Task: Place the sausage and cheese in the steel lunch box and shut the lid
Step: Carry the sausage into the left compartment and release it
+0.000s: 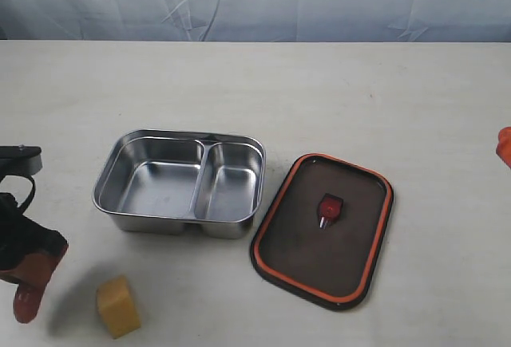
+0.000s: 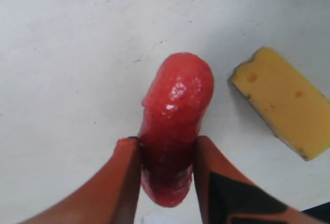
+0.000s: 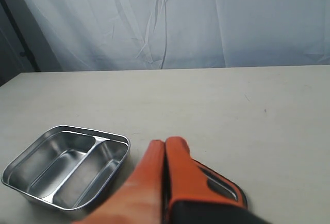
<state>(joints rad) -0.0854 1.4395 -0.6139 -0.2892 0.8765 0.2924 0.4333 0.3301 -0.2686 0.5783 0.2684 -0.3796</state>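
Observation:
My left gripper (image 1: 33, 277) hangs over the table's front left corner, shut on the dark-red sausage (image 1: 25, 305), whose end sticks out below the fingers. In the left wrist view the sausage (image 2: 178, 105) is pinched between the two orange fingers of the left gripper (image 2: 166, 142). The yellow cheese (image 1: 117, 305) (image 2: 284, 100) lies on the table just right of it. The steel lunch box (image 1: 156, 187) (image 3: 67, 128) stands empty in the middle. The dark lid (image 1: 343, 259) with orange rim lies right of it. My right gripper (image 3: 165, 143) is shut and empty, at the far right edge (image 1: 505, 146).
A pale wrinkled curtain (image 1: 255, 0) hangs behind the table's far edge. In the right wrist view part of the lid (image 3: 233, 192) shows behind the fingers. Bare tabletop (image 1: 319, 92) stretches behind the box and lid.

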